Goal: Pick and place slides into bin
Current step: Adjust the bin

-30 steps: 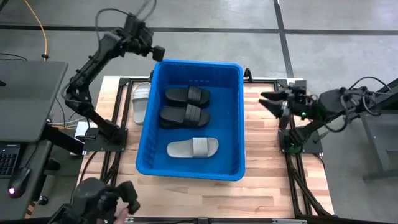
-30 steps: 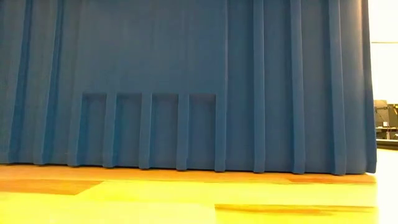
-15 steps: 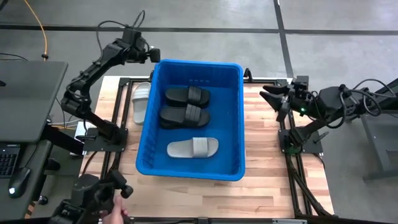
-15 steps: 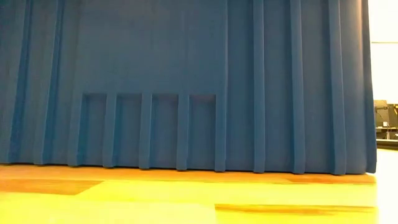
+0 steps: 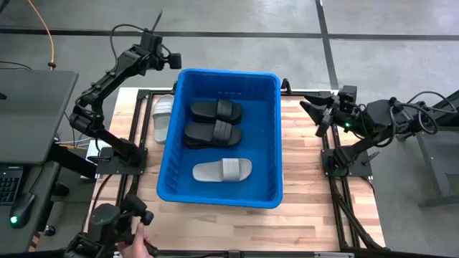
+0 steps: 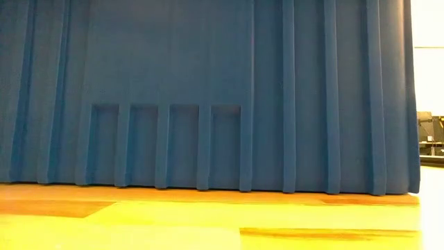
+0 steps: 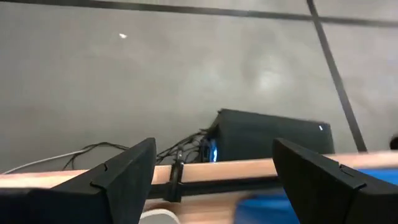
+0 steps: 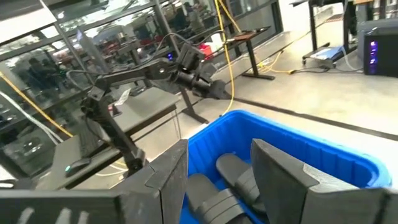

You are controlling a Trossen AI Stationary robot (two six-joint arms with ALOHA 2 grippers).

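Slides come first: in the high view you have two black slides (image 5: 216, 110) (image 5: 213, 133) lying side by side in the upper half of the blue bin (image 5: 269, 143), which sits mid-frame on the wooden table (image 5: 308, 179), with a pale grey slide (image 5: 222, 170) below them in the bin. One more pale slide (image 5: 163, 117) lies on the table just outside the bin's left wall, partly tucked beside it; that looks like your next pickup, since no other slides show outside the bin. Your left gripper (image 5: 174, 61) hangs high at the upper left, beyond the bin's top-left corner, empty with its fingers (image 7: 127, 171) spread apart in the left wrist view. Bring it down over the pale slide from the open table side, not from the bin side, because the blue wall leaves little room for a finger there. Aim to pinch across the wide strap, lift straight up until you are clear of the rim, then carry it over. Your right gripper (image 5: 307, 109) waits at the right, near the bin's upper right edge, fingers parted and holding nothing. At the bottom left a person's hand (image 5: 136, 246) is on a black jointed arm, so keep the left arm's swing away from that corner.
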